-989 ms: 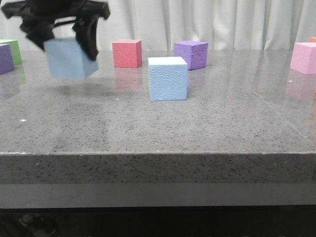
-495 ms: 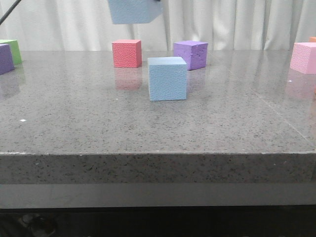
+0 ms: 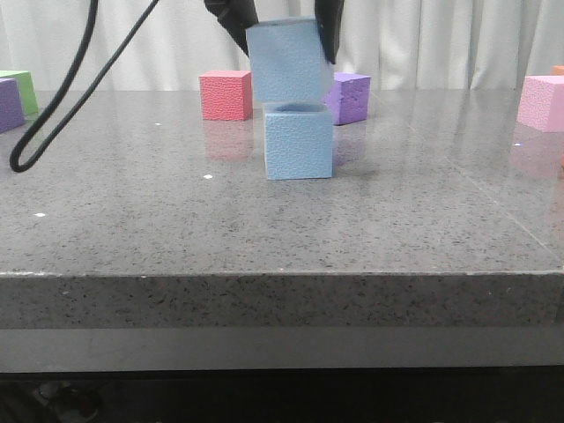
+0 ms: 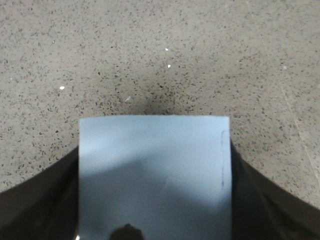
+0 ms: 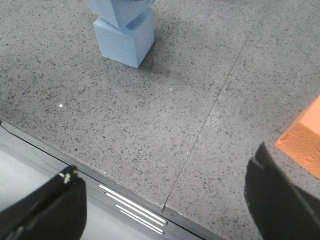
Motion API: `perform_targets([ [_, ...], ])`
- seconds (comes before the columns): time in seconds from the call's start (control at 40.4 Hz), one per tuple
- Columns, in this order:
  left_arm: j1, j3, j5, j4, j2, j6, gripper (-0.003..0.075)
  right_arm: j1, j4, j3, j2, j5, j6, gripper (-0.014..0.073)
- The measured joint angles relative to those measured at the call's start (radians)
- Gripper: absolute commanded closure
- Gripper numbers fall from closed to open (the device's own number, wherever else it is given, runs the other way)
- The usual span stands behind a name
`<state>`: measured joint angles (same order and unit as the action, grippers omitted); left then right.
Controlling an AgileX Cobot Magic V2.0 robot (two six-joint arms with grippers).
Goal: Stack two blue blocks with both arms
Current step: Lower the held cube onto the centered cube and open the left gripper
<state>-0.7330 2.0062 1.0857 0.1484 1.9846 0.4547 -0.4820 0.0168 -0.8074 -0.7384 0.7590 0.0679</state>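
One blue block point(image 3: 300, 143) stands on the table near the middle. My left gripper point(image 3: 282, 40) is shut on the second blue block point(image 3: 284, 62) and holds it slightly tilted right over the first, its lower edge at the standing block's top face. In the left wrist view the held block point(image 4: 155, 165) fills the space between the black fingers point(image 4: 35, 210). The right wrist view shows both blocks far off, the lower one point(image 5: 125, 36) under the held one point(image 5: 119, 9). My right gripper point(image 5: 165, 200) is open and empty over the table's front edge, out of the front view.
A red cube point(image 3: 226, 94) and a purple cube point(image 3: 351, 97) stand behind the blue blocks. A pink cube point(image 3: 542, 102) is at far right, purple point(image 3: 9, 104) and green point(image 3: 25, 88) cubes at far left. A black cable point(image 3: 53, 115) hangs left. An orange block point(image 5: 302, 140) lies by the right fingers.
My left gripper carried the blue block from the left, up and across to the right, then down onto the standing blue block. The standing block has not moved.
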Motion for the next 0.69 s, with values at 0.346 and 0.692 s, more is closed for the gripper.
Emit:
perform_targets([
  [0.346, 0.000, 0.000, 0.000, 0.000, 0.007, 0.004, 0.0087, 0.000, 0.000, 0.000, 0.000, 0.000, 0.000, -0.0051],
  [0.692, 0.000, 0.009, 0.004, -0.042, -0.032, -0.050, 0.0088, 0.000, 0.000, 0.000, 0.000, 0.000, 0.000, -0.0051],
])
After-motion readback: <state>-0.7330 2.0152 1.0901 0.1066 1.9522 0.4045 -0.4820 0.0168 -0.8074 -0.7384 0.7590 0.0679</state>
